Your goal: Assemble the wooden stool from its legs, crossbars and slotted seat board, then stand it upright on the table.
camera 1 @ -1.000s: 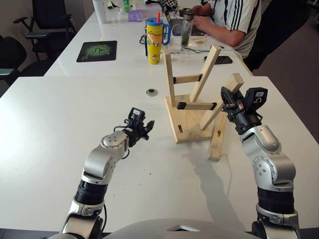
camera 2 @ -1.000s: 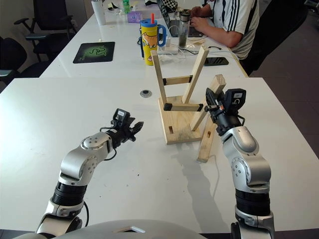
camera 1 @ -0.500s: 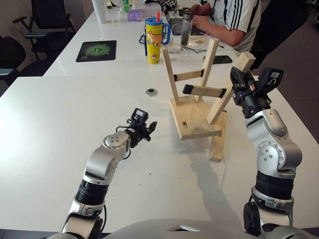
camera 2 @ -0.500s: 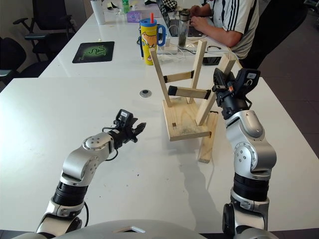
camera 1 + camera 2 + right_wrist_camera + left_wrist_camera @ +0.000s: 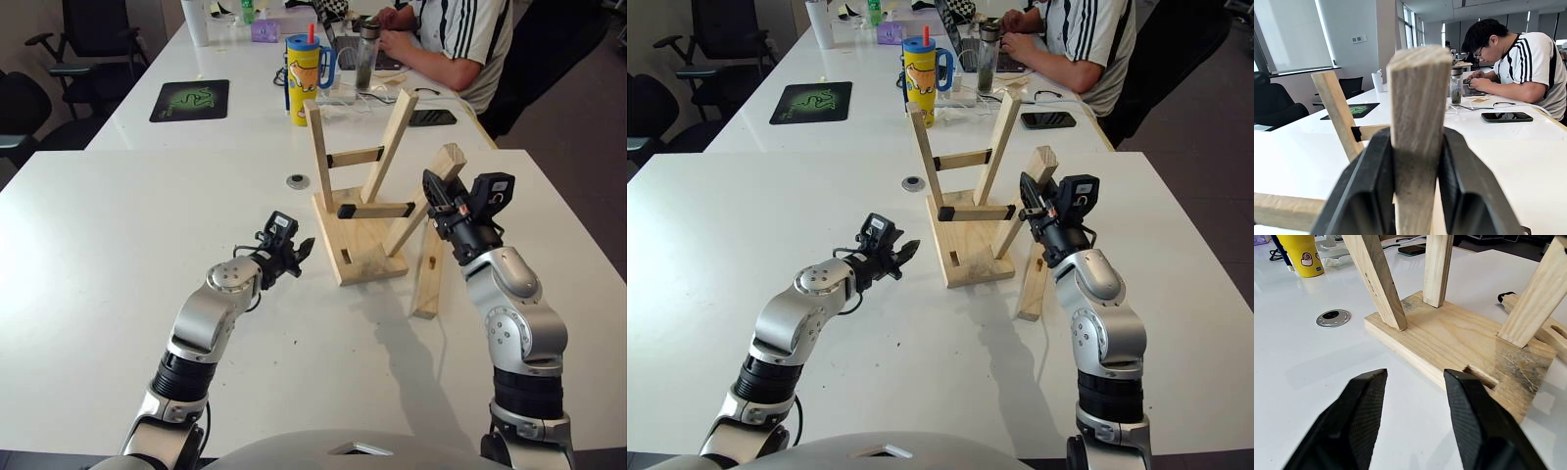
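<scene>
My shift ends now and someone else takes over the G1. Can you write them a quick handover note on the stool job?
Left gripper: open and empty, low over the table, just left of the seat board.
Right gripper: shut on the upper part of one stool leg.
Stool: upside down with the seat board on the table. Three legs stand up from it, two of them joined by a crossbar; the other crossbar is on the third leg, its far end free.
Loose leg: lies on the table at the board's right side.
Done: three legs and one crossbar fitted, the other crossbar at one end only.
Left: fit the loose leg, then turn the stool onto its legs.
</scene>
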Motion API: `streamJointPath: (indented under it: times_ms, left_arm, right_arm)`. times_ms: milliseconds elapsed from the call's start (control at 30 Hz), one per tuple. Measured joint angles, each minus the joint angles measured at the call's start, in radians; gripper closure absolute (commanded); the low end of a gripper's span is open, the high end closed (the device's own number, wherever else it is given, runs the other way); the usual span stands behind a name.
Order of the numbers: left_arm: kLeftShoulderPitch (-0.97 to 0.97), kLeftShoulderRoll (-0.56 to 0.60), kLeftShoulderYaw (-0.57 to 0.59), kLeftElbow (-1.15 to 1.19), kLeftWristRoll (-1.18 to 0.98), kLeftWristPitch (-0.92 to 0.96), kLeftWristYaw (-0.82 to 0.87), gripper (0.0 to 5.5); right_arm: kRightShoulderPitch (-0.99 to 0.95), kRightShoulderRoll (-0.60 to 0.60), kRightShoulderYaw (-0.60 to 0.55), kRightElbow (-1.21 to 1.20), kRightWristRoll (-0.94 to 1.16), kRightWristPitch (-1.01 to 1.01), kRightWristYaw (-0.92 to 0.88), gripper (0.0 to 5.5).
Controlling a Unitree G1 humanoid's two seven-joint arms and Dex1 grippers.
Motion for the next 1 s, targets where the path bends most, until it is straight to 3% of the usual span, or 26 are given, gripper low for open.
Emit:
streamJointPath:
  times_ms: [467,1000]
  left_arm:
    - [-0.079,0.030,-0.144,0.113,0.043,-0.117,-0.163,3.37]
    - [-0.092,0.040,-0.175,0.259,0.080,-0.169,-0.223,3.37]
  right_arm:
    - [-0.074,0.051,0.012,-0.031,0.033,0.151,-0.028,4.47]
    - [-0.123,0.138,0.033,-0.094,0.115,0.298,-0.056,4.47]
